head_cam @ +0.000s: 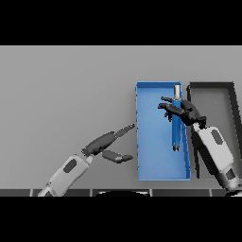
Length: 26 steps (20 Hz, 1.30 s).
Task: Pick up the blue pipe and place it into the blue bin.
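Note:
The blue pipe [176, 132] is held lengthwise above the blue bin [151, 142], along its right side, with a pale end near the far wall. My right hand [183, 110] grips the pipe's upper half, fingers curled round it. My left hand [108, 141] rests over the table just left of the bin, fingers straight and pointing toward the bin, thumb held apart below.
A dark grey bin [232, 108] stands right beside the blue bin on its right. My right forearm [215, 146] crosses the shared edge of the two bins. Grey tabletop stretches to the left and far side.

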Each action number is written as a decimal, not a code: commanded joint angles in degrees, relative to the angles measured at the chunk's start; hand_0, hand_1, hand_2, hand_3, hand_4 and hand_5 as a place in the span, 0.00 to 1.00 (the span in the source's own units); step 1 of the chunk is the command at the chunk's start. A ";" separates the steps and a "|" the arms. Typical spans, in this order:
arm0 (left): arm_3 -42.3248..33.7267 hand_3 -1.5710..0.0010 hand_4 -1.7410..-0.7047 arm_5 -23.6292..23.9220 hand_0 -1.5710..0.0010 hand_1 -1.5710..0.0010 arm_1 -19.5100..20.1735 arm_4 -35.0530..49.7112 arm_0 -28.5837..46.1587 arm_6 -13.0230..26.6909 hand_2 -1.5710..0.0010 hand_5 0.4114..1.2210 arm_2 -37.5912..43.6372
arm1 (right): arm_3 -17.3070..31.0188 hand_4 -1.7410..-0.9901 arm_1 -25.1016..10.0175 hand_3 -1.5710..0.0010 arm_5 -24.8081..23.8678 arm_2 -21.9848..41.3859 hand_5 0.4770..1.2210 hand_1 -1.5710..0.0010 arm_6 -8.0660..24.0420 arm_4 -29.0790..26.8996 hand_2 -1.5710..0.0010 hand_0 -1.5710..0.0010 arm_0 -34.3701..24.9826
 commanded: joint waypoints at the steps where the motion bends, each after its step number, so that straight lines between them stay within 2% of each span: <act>1: 0.12 1.00 0.83 0.09 1.00 1.00 -0.02 -0.10 0.12 0.29 1.00 0.05 -0.05 | 0.69 0.32 -2.35 0.43 -2.50 3.97 0.90 0.26 -0.01 -4.25 0.29 0.17 -0.85; 2: -0.09 1.00 0.83 0.17 1.00 1.00 0.24 -0.27 0.44 0.28 1.00 0.05 -0.10 | 1.77 0.38 -3.86 0.54 -4.43 7.80 0.92 0.41 0.00 -7.88 0.43 0.33 -2.04; 3: 0.04 1.00 0.83 0.37 1.00 1.00 0.16 -0.60 -0.06 -0.02 1.00 0.05 0.01 | 3.06 0.46 -5.51 0.63 -6.33 11.81 0.94 0.52 -0.01 -11.25 0.55 0.47 -4.01; 4: -0.46 1.00 0.82 0.20 1.00 1.00 0.24 -0.69 0.66 -0.29 1.00 0.05 -0.53 | 3.34 0.54 -6.29 0.71 -6.84 14.08 0.91 0.62 0.00 -13.64 0.64 0.57 -4.66; 5: -0.53 1.00 0.82 0.18 1.00 1.00 0.55 -0.72 0.93 0.15 1.00 0.05 -0.50 | 3.05 0.61 -8.11 0.77 -5.41 17.33 0.89 0.70 0.00 -14.94 0.71 0.66 -6.17; 6: -0.61 1.00 0.82 0.30 1.00 1.00 0.24 -0.54 0.85 0.36 1.00 0.05 -0.47 | 3.23 0.66 -9.30 0.81 -4.51 19.40 0.81 0.76 0.00 -15.39 0.77 0.73 -7.46; 9: 0.11 1.00 0.82 0.33 1.00 1.00 0.00 -0.41 0.05 0.41 1.00 0.05 -0.04 | 3.91 0.77 -10.00 0.90 -3.28 22.85 0.60 0.88 -0.12 -11.52 0.88 0.86 -9.11; 12: 0.33 1.00 0.81 0.10 1.00 1.00 -0.27 -0.06 -0.37 0.31 1.00 0.05 0.10 | 4.83 0.82 -9.92 0.95 -2.22 25.61 0.46 0.94 -1.27 -6.92 0.94 0.93 -9.99; 14: 0.44 1.00 0.81 -0.20 1.00 1.00 -0.06 0.35 -0.19 0.86 1.00 0.05 0.24 | 6.66 0.82 -9.12 0.97 -2.70 26.27 0.39 0.96 -3.56 -5.08 0.96 0.95 -9.48; 16: 0.36 1.00 0.80 0.02 1.00 1.00 -0.49 0.04 0.41 0.08 1.00 0.06 -0.24 | 6.78 0.82 -9.40 0.98 -3.46 26.70 0.32 0.97 -2.66 -4.07 0.98 0.97 -10.24; 18: 0.28 1.00 0.80 0.05 1.00 1.00 -0.06 0.26 0.89 -0.30 1.00 0.06 0.11 | 6.71 0.83 -9.84 0.99 -2.75 25.85 0.30 0.98 -4.12 -4.85 0.98 0.98 -9.84; 21: 0.81 1.00 0.79 -0.08 1.00 1.00 -0.19 0.18 0.66 -0.50 1.00 0.07 0.05 | 6.44 0.82 -9.46 0.99 -2.75 26.30 0.27 0.99 -3.66 -4.78 0.99 0.99 -9.77; 26: 2.22 1.00 0.79 -0.45 1.00 1.00 -0.96 0.90 -1.37 0.76 1.00 0.07 0.78 | 6.05 0.82 -9.88 1.00 -1.55 26.10 0.27 0.99 -5.13 -5.02 0.99 0.99 -9.17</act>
